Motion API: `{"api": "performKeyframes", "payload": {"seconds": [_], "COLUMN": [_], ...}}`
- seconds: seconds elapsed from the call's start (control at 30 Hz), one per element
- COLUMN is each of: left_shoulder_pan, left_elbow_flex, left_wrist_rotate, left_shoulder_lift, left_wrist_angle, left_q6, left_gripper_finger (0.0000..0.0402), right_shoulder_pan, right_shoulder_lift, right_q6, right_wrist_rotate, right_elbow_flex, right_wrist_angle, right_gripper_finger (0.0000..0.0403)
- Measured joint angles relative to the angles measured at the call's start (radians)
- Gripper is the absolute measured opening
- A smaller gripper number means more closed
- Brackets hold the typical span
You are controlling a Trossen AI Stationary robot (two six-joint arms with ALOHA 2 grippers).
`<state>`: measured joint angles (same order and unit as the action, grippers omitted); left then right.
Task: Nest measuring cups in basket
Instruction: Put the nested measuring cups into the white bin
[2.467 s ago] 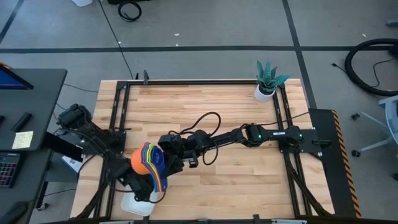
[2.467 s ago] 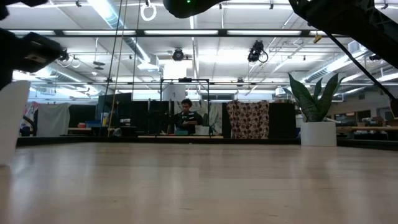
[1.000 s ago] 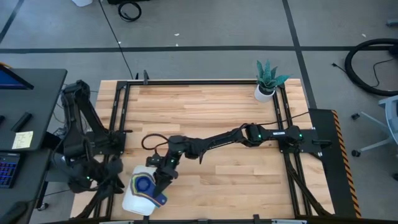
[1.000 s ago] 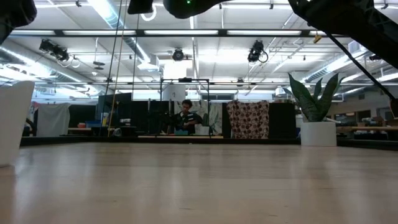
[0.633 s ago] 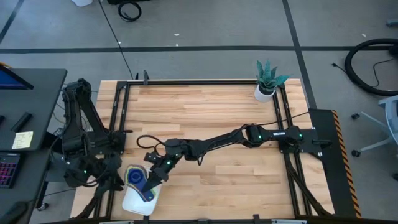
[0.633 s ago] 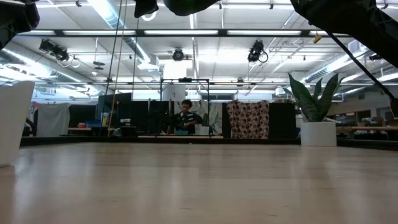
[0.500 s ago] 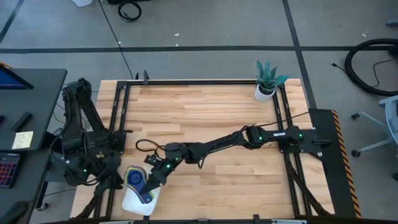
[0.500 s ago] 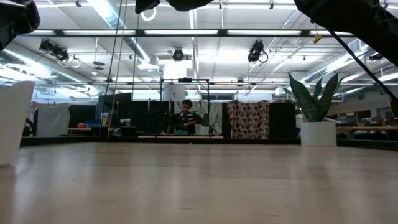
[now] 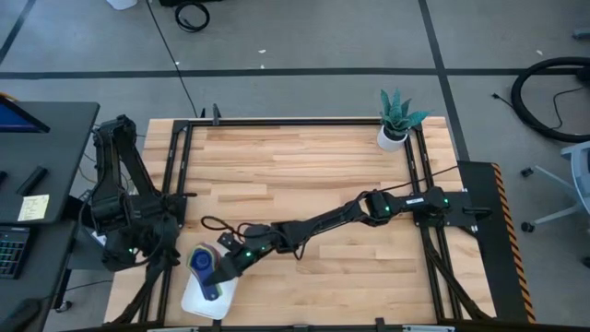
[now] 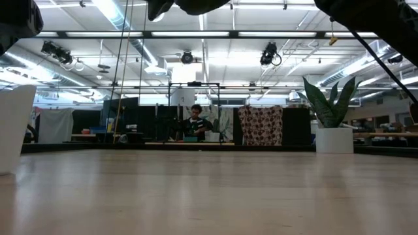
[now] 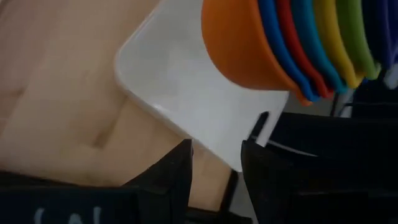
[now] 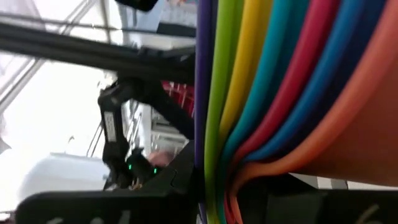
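Observation:
The measuring cups [image 9: 201, 262] are nested in one stack, dark blue on top and orange [image 11: 249, 43] at the bottom. The stack is tilted over the white basket [image 9: 198, 300], which lies at the table's near left corner. My right gripper [image 9: 221, 272] reaches in from the right and is shut on the stack. Whether the orange cup touches the basket floor [image 11: 180, 81] I cannot tell. My left gripper [image 11: 217, 168] stands open at the table's left edge beside the basket, with nothing between its fingers. My right gripper pinches the bundle of stacked flat handles [image 12: 267, 124] between its two fingers, which come in about level from the table's right. The handles show edge-on and pressed together. The bowls hang tilted beyond the fingers, over the basket.
A white potted plant [image 9: 395, 124] stands at the far right corner. Black frame rails [image 9: 295, 121] run around the tabletop. Bare wood lies between the plant and the basket. In the low view the basket's wall [image 10: 14, 127] stands at the left.
My right gripper has sunk and gone a little toward the table's left with the nested cups. Its wrist has turned, so the stack has tipped and sits lower over the basket. Its hold has stayed the same.

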<state>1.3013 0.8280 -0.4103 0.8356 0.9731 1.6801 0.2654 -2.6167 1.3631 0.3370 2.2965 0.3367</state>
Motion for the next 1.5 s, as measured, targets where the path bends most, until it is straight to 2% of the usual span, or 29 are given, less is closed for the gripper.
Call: {"api": "performKeyframes", "payload": {"seconds": [0.4, 0.77, 0.97, 1.2, 1.5], "left_shoulder_pan": [0.0, 0.0, 0.0, 0.0, 0.0], "left_elbow_flex": [0.0, 0.0, 0.0, 0.0, 0.0], "left_wrist_rotate": [0.008, 0.009, 0.015, 0.015, 0.016], "left_shoulder_lift": [0.0, 0.0, 0.0, 0.0, -0.001], "left_wrist_angle": [0.028, 0.031, 0.041, 0.042, 0.042], "left_q6": [-0.053, -0.08, -0.079, -0.077, -0.078], "left_gripper_finger": [0.0141, 0.0141, 0.0141, 0.0141, 0.0141], "right_shoulder_pan": [0.033, 0.046, 0.051, 0.057, 0.057], "right_shoulder_lift": [-0.002, -0.002, -0.003, -0.124, -0.146], "right_q6": [0.138, 0.09, 0.048, 0.168, 0.155], "right_wrist_rotate": [-0.184, -0.166, -0.149, -0.154, -0.161], "right_elbow_flex": [-0.072, -0.077, -0.077, -0.077, -0.075], "right_wrist_angle": [0.022, 0.034, -0.017, 0.22, 0.207], "right_gripper_finger": [0.0077, 0.0077, 0.0077, 0.0077, 0.0077]}}
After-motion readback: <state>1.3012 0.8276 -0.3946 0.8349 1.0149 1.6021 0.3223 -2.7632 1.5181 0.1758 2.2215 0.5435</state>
